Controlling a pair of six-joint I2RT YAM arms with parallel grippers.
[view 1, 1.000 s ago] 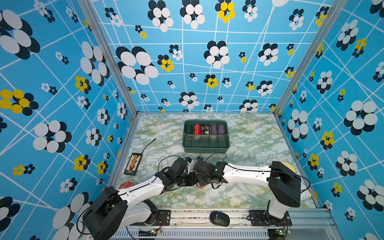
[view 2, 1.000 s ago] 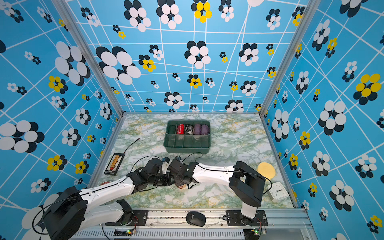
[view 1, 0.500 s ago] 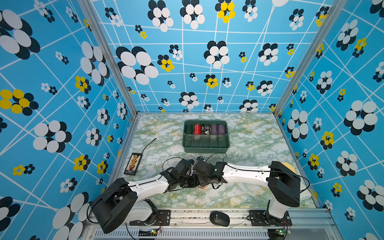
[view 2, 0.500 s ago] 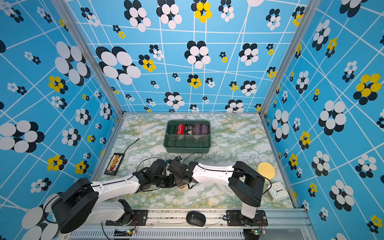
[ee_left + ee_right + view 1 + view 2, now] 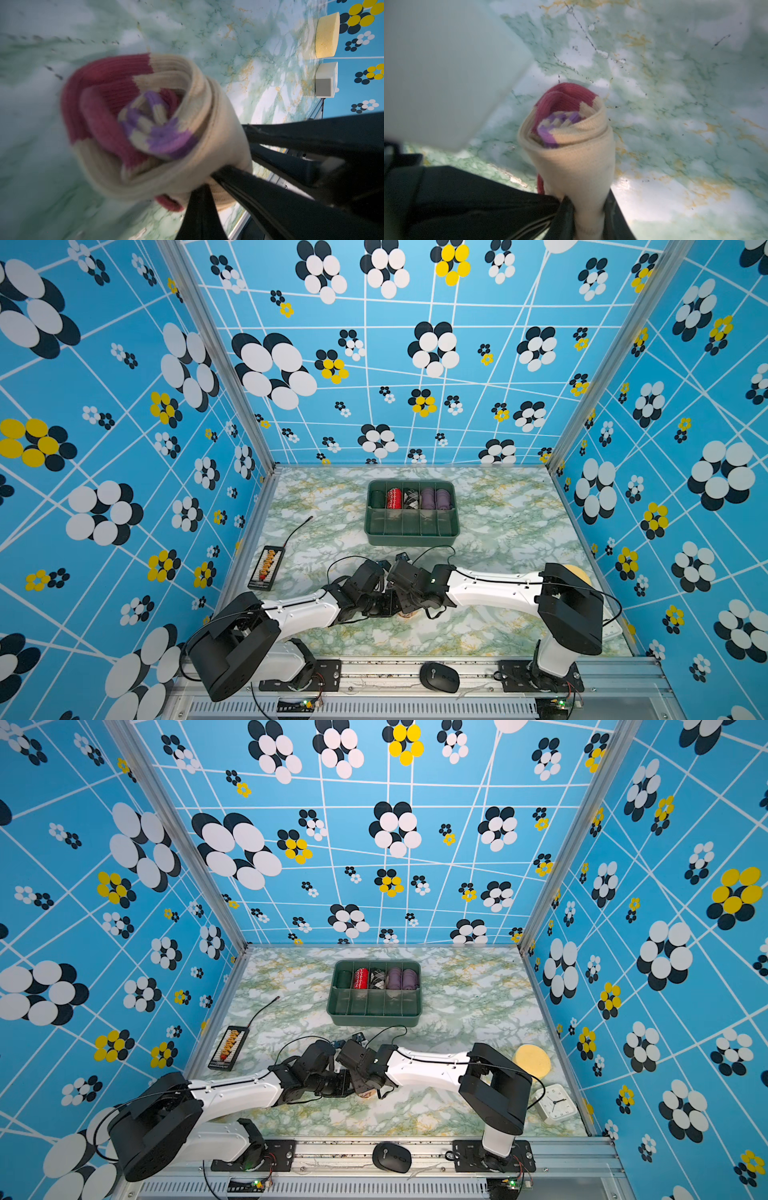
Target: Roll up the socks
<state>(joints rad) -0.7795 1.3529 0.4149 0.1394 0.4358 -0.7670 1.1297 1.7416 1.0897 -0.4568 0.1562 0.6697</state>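
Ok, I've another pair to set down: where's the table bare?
Bare: the table between green tray and right wall, the patch between tray and left wall, and the front strip along the rail. Crowded: front middle, where left gripper and right gripper hold the socks; sponge and clock fill the right front corner.

Green divided bin [image 5: 411, 533], far centre of marble-patterned tabletop [image 5: 507, 522]. Its back row holds:
- dark green roll [image 5: 377, 498]
- red roll with white pattern [image 5: 393, 497]
- black-and-white argyle roll [image 5: 410, 498]
- two purple rolls [image 5: 428, 498]

Black oblong case with orange pieces [image 5: 267, 568], left edge. Black computer mouse [image 5: 439, 677], front rail. Yellow round sponge [image 5: 532, 1058] near white alarm clock [image 5: 555, 1102], right side.
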